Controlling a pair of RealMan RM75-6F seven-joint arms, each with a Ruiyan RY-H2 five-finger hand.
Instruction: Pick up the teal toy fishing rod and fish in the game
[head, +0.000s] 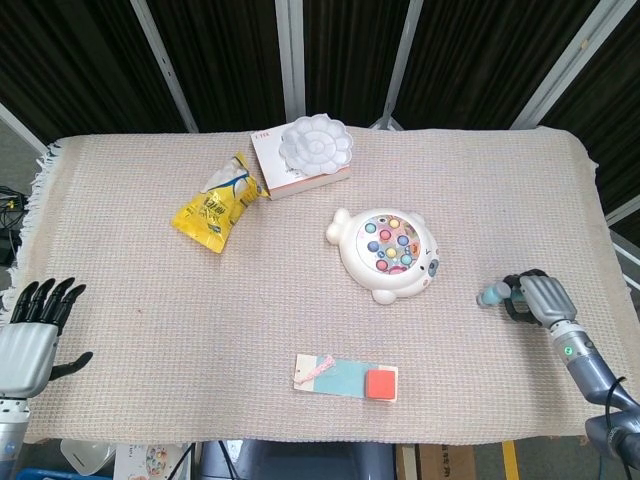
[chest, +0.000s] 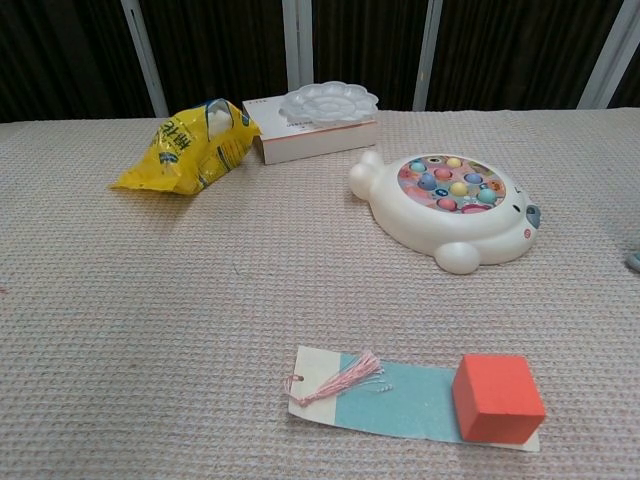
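Gripping the teal rod (head: 493, 295) in my right hand (head: 530, 297), left hand (head: 30, 330) spread empty, I should lift it clear, then carry it slowly over the fishing game (head: 388, 254).

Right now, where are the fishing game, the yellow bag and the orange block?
fishing game (head: 385, 262), head view, its white rim.
yellow bag (chest: 190, 145), chest view, its printed front.
orange block (chest: 497, 397), chest view, its top face.

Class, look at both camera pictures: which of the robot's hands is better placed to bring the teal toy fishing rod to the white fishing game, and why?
The right hand: it already holds the teal toy fishing rod, just right of the white fishing game. The left hand hangs open at the table's far left edge, holding nothing.
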